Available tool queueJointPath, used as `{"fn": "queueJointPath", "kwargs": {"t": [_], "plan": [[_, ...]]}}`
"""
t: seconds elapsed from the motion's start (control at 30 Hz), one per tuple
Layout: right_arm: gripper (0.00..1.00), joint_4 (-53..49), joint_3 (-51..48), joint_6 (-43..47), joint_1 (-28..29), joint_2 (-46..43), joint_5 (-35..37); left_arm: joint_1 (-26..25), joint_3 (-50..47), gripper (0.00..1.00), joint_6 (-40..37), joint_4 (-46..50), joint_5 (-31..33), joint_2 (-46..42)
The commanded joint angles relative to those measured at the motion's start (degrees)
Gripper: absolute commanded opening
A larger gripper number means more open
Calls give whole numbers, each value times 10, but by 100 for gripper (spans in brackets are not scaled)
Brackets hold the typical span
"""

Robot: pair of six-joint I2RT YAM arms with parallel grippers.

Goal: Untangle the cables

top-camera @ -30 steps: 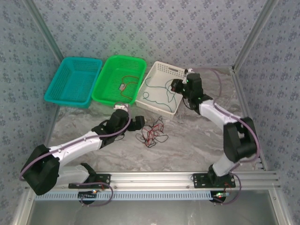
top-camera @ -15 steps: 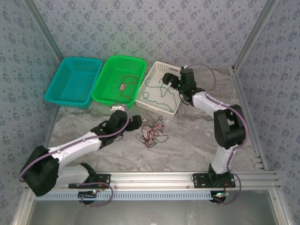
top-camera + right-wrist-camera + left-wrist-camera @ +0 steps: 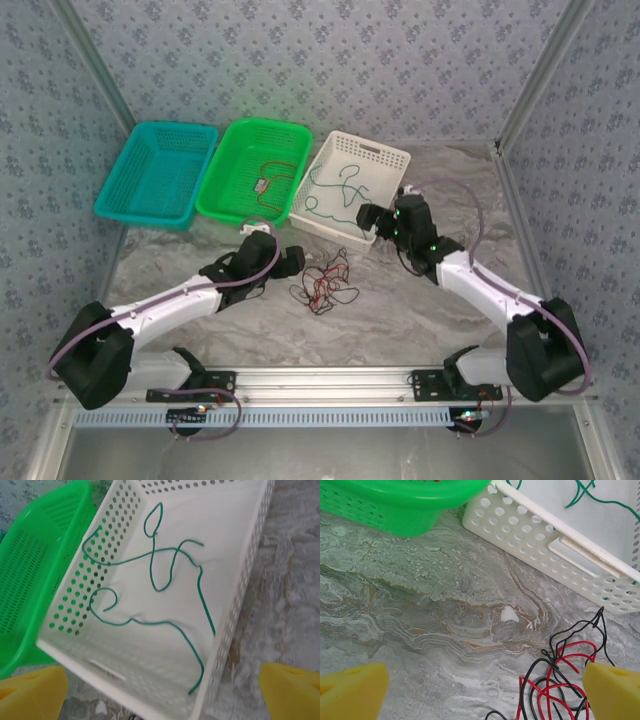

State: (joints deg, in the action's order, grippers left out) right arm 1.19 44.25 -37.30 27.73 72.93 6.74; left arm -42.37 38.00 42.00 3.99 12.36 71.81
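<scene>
— On the table, seen from above, what lies around you?
— A grey marble-veined tabletop (image 3: 400, 310), blue patterned wallpaper (image 3: 330, 60) on 3 sides, and 2 aluminium posts (image 3: 530, 90) in the back corners. 3 baskets stand in a row at the back: a teal basket (image 3: 158, 175), a green basket (image 3: 232, 160) and a white basket (image 3: 378, 155). The red and black cables (image 3: 323, 283) lie tangled on the bare marble between my 2 arms, just beside my left pincer (image 3: 290, 262). 3 green cables lie loose in the white basket and 1 red cable (image 3: 268, 172) in the green basket. My right pincer (image 3: 372, 218) hangs at the white basket's near corner.
— And from your left wrist?
— That pincer is spread wide, its yellow pads (image 3: 350, 690) at the lower corners, pinching nothing. The tangle rests on the marble just beside the right pad, and the white basket's wall is beyond it.
— From your right wrist?
— Spread wide too, and empty, above the white basket's near wall. The green cables snake across its floor.
</scene>
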Motion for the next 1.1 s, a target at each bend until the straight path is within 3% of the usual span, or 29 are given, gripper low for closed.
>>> {"fn": "queueJointPath", "kwargs": {"t": [0.0,0.23,0.5,0.77,1.07], "plan": [[100,-4,-32,-42,33,-37,58,4,20,99,13,23,-13,6],[100,-53,-59,-55,107,-60,105,3,38,99,10,61,-27,23],[100,-11,-85,-111,184,-47,153,3,18,99,31,60,-81,6],[100,-1,-78,-139,214,-16,194,3,-28,100,79,22,-139,-21],[100,-3,-80,-128,216,-17,194,4,20,99,-29,27,-220,44]]}}
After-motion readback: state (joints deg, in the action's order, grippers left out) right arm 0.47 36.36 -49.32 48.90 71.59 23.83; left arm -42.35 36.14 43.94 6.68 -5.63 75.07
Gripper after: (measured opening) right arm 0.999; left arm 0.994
